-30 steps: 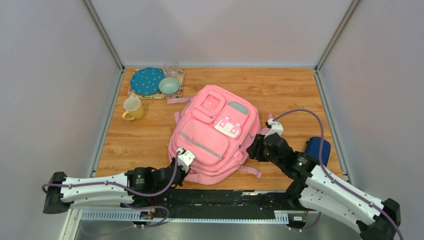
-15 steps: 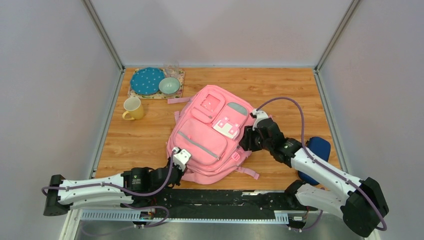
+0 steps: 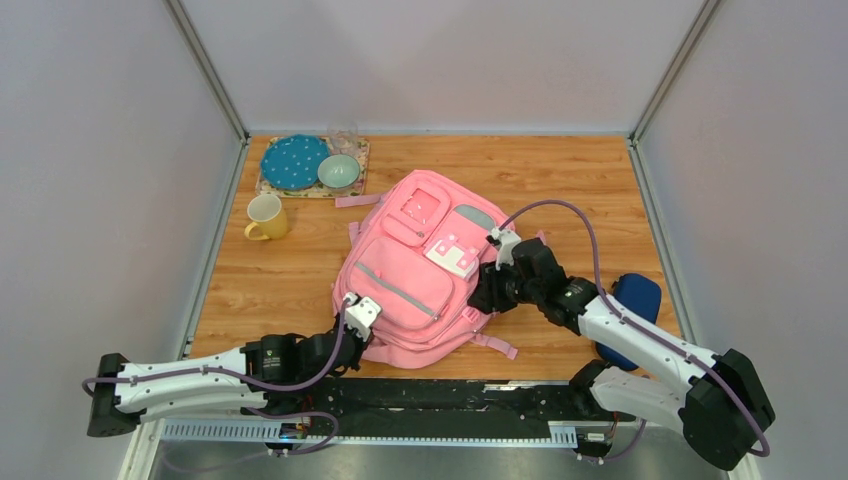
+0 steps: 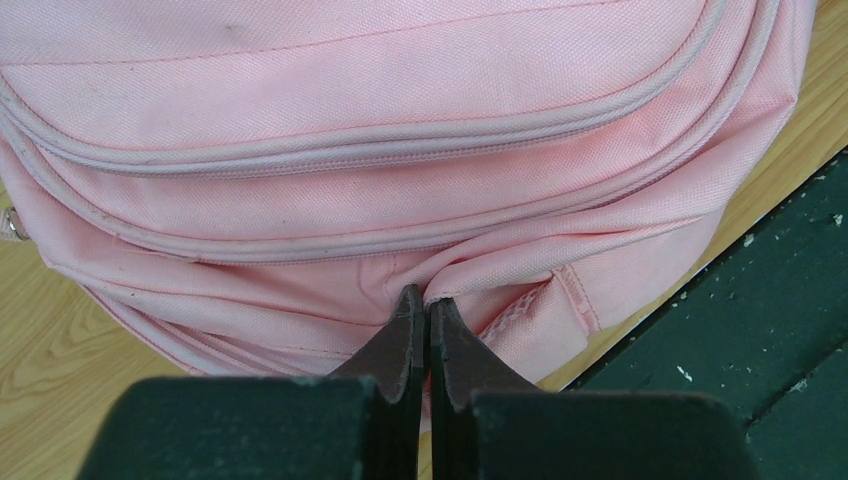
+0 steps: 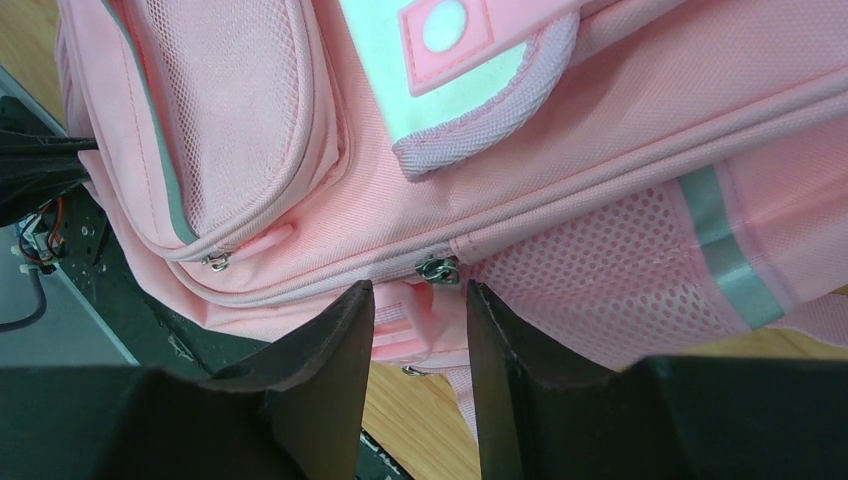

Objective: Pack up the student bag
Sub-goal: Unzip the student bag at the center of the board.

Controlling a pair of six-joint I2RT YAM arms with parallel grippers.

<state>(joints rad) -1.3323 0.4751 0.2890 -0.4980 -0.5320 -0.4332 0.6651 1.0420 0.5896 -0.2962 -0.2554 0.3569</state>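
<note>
The pink student bag (image 3: 415, 270) lies flat on the wooden table with its front pockets and white-and-pink patch (image 3: 455, 252) facing up. My left gripper (image 3: 352, 322) is at the bag's near edge. In the left wrist view it (image 4: 421, 298) is shut on a fold of the bag's pink fabric (image 4: 470, 275). My right gripper (image 3: 484, 297) is at the bag's right side. In the right wrist view it (image 5: 418, 292) is open, its jaws either side of a pink strap just below a metal zip pull (image 5: 437, 268) on the closed main zip.
A dark blue case (image 3: 632, 298) lies right of my right arm. At the back left are a yellow mug (image 3: 265, 216), a teal plate (image 3: 294, 161), a bowl (image 3: 339, 171) and a glass (image 3: 343, 135) on a mat. A dark rail (image 3: 450, 397) runs along the near edge.
My right arm has swung left and its open gripper has closed in on the bag's right side. The left gripper keeps its hold, and the bag has shifted slightly left.
</note>
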